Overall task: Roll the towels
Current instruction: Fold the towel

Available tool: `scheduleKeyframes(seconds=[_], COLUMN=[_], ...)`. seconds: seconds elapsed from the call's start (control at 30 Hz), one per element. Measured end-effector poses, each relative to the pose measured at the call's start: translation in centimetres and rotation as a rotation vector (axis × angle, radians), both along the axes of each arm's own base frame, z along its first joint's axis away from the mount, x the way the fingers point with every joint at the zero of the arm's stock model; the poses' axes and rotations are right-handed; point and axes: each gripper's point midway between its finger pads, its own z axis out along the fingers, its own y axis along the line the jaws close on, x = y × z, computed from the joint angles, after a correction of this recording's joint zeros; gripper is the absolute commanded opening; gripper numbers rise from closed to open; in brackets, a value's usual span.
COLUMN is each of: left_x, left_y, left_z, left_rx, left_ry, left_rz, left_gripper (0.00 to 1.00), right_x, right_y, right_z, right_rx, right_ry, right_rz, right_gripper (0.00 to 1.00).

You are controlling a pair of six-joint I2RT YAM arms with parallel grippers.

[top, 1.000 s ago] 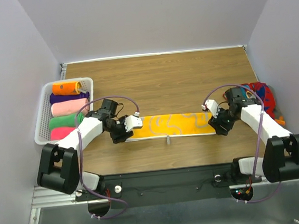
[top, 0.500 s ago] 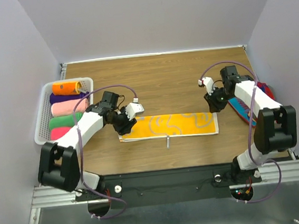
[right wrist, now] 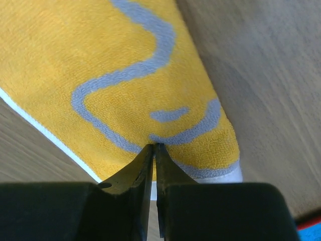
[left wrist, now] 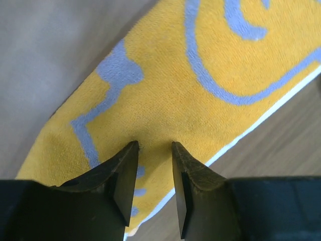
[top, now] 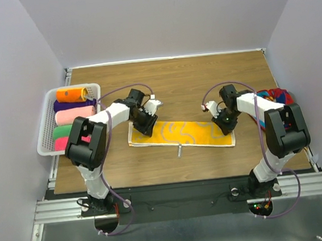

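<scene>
On the tabletop (top: 174,79), left fingers (left wrist: 123,175), parted, and right fingers (right wrist: 140,170), closed, are now brought onto the yellow towel's (top: 185,132) opposite ends.

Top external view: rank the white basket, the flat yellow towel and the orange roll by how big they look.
1. white basket
2. flat yellow towel
3. orange roll
The first two are fairly close: the towel is longer, but the basket covers more of the picture.

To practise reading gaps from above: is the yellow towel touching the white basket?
Apart. The top view shows bare table between the near end of the yellow towel and the white basket.
</scene>
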Motion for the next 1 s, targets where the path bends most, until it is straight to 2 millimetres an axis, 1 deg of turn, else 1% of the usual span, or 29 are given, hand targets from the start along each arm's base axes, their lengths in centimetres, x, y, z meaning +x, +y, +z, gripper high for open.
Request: scheduleKeyframes(seconds=[0.07, 0.1, 0.13, 0.17, 0.2, 0.23, 0.27, 0.33, 0.4, 0.43, 0.47, 0.5, 0.53, 0.6, 0.63, 0.7, 0.73, 0.77, 0.8, 0.83, 0.87, 0.9, 0.93, 0.97, 1.0], left_x=[2.4, 3.0, 4.4, 6.2, 7.6, 10.3, 11.3, 14.6, 17.6, 19.0, 19.7, 21.0, 21.7, 23.6, 24.0, 24.3, 23.9, 23.6, 22.8, 21.1, 20.1, 18.6, 17.5, 16.2, 15.2], left_y=[-0.7, -0.9, -1.4, -2.0, -2.5, -3.5, -3.8, -5.0, -5.6, -5.6, -5.5, -4.9, -4.5, -2.5, -1.4, 0.7, 2.7, 3.8, 5.0, 6.1, 6.4, 6.5, 6.3, 6.0, 5.7], left_z=[0.2, 0.1, 0.3, 0.3, 0.3, 0.7, 0.6, 1.1, 1.7, 2.2, 2.7, 3.8, 4.7, 7.7, 8.8, 11.7, 13.8, 15.3, 17.0, 18.5, 19.3, 20.4, 20.7, 20.7, 20.3], left_rx=[0.002, 0.004, 0.001, -0.005, -0.010, -0.027, -0.032, -0.054, -0.074, -0.088, -0.095, -0.113, -0.129, -0.165, -0.171, -0.185, -0.190, -0.198, -0.208, -0.218, -0.223, -0.240, -0.252, -0.265, -0.279], left_ry=[-0.017, -0.024, -0.044, -0.066, -0.083, -0.131, -0.147, -0.197, -0.241, -0.266, -0.278, -0.298, -0.310, -0.368, -0.383, -0.431, -0.464, -0.487, -0.526, -0.549, -0.558, -0.573, -0.577, -0.568, -0.561], left_rz=[0.032, 0.037, 0.047, 0.057, 0.060, 0.070, 0.072, 0.085, 0.105, 0.119, 0.128, 0.153, 0.170, 0.225, 0.251, 0.294, 0.330, 0.352, 0.377, 0.401, 0.408, 0.411, 0.402, 0.385, 0.370], left_gripper=[0.43, 0.44, 0.45, 0.48, 0.50, 0.52, 0.53, 0.57, 0.59, 0.60, 0.61, 0.63, 0.64, 0.64, 0.64, 0.64, 0.64, 0.64, 0.64, 0.63, 0.62, 0.61, 0.61, 0.61, 0.62], right_x=[-0.3, -0.7, -1.0, -1.5, -2.1, -2.7, -3.5, -5.3, -6.7, -7.5, -8.3, -8.8, -9.5, -10.6, -10.9, -11.4, -11.6, -11.5, -11.6, -11.6, -11.3, -11.0, -10.6, -10.2, -9.7], right_y=[0.1, 0.3, 0.5, 1.2, 1.7, 2.5, 3.7, 6.3, 8.7, 9.9, 11.4, 12.2, 13.3, 15.9, 16.8, 19.2, 20.4, 22.7, 23.4, 25.2, 26.7, 28.0, 29.2, 30.0, 30.7], right_z=[0.0, 0.0, -0.1, -0.1, -0.2, -0.2, -0.2, -0.3, -0.3, -0.3, -0.2, -0.2, -0.1, -0.1, -0.1, 0.1, 0.2, 0.4, 0.4, 0.7, 0.9, 1.1, 1.5, 1.9, 2.6], right_rx=[-0.011, -0.017, -0.022, -0.026, -0.029, -0.032, -0.027, -0.004, 0.043, 0.064, 0.109, 0.129, 0.161, 0.226, 0.242, 0.290, 0.307, 0.347, 0.359, 0.395, 0.421, 0.450, 0.476, 0.495, 0.519], right_ry=[0.000, 0.004, 0.010, 0.018, 0.029, 0.043, 0.062, 0.122, 0.192, 0.235, 0.284, 0.312, 0.355, 0.437, 0.461, 0.508, 0.525, 0.538, 0.543, 0.558, 0.557, 0.551, 0.535, 0.518, 0.493], right_rz=[0.012, 0.023, 0.035, 0.061, 0.082, 0.105, 0.138, 0.188, 0.202, 0.208, 0.198, 0.195, 0.179, 0.152, 0.143, 0.131, 0.131, 0.147, 0.153, 0.160, 0.170, 0.184, 0.196, 0.204, 0.210], right_gripper=[0.13, 0.13, 0.13, 0.13, 0.13, 0.13, 0.13, 0.14, 0.16, 0.17, 0.17, 0.18, 0.18, 0.19, 0.20, 0.22, 0.23, 0.27, 0.29, 0.32, 0.33, 0.45, 0.48, 0.49, 0.49])
